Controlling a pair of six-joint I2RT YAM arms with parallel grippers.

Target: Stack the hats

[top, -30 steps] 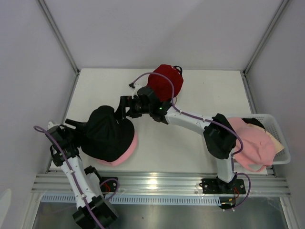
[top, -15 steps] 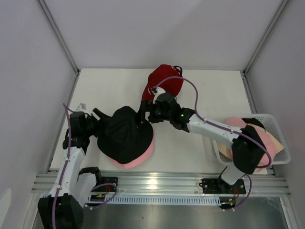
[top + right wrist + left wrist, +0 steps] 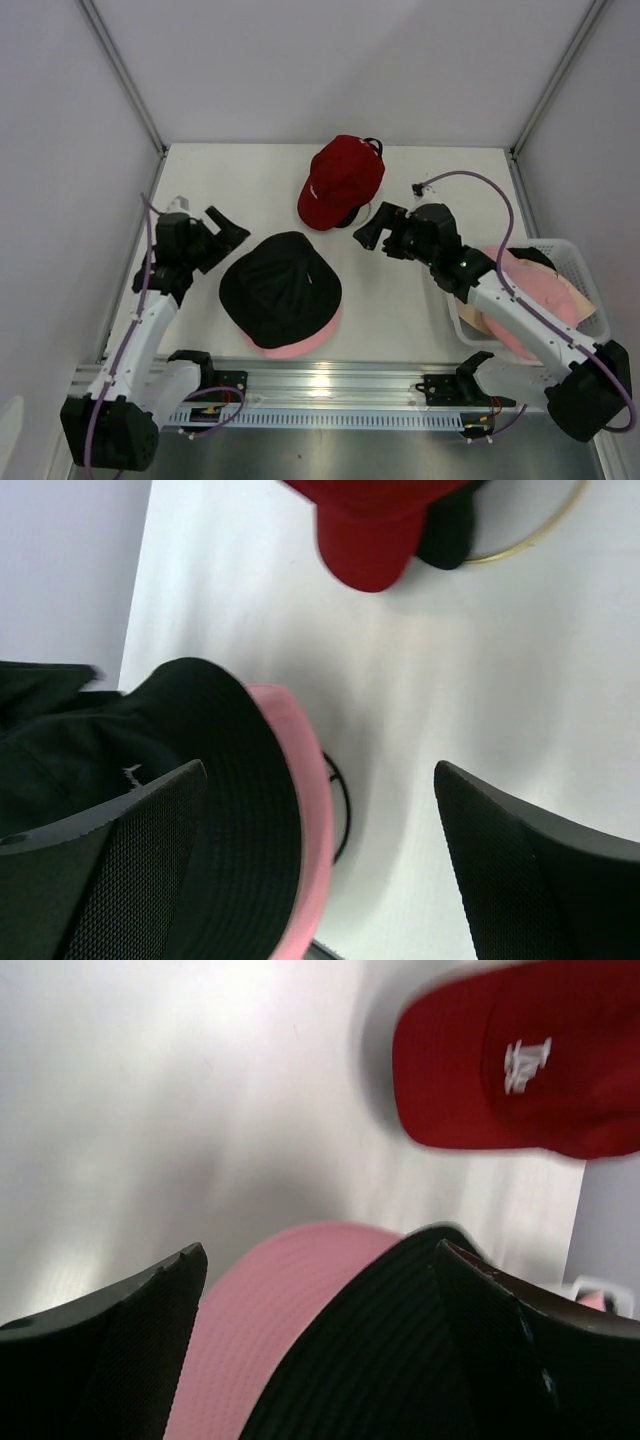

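**A:** While both arms are set back on the bench (image 3: 440, 180), what do the left fingers (image 3: 233, 224) have hold of?

**B:** Nothing. They are spread wide and bare. The black bucket hat (image 3: 280, 288) lies just ahead of their tips, close but apart from them.

**A:** And the right fingers (image 3: 372, 226)?

**B:** The same: parted as wide as they go, and gripping nothing. They point across at that same black bucket hat, which sits between the two pairs of fingers, nearer the left pair.

**A:** Is the black one on the bench itself?

**B:** No, it rests crown up on a pink bucket hat (image 3: 305, 345). Only the pink brim shows, as a crescent on the side away from the left fingers.

**A:** Where is the red cap (image 3: 343, 178)?

**B:** Near the right fingers, just off to one side of their tips, and well ahead of the left pair. It touches neither. Its peak faces the stacked pair. In the right wrist view something black (image 3: 447, 525) pokes out from under it. I cannot tell what that is.

**A:** Anything behind the right fingers?

**B:** A white mesh basket (image 3: 590, 322) beside that arm's forearm, well back from the tips. A pale pink hat (image 3: 535, 290) fills most of it, with a cream hat (image 3: 577, 292) at its far side.
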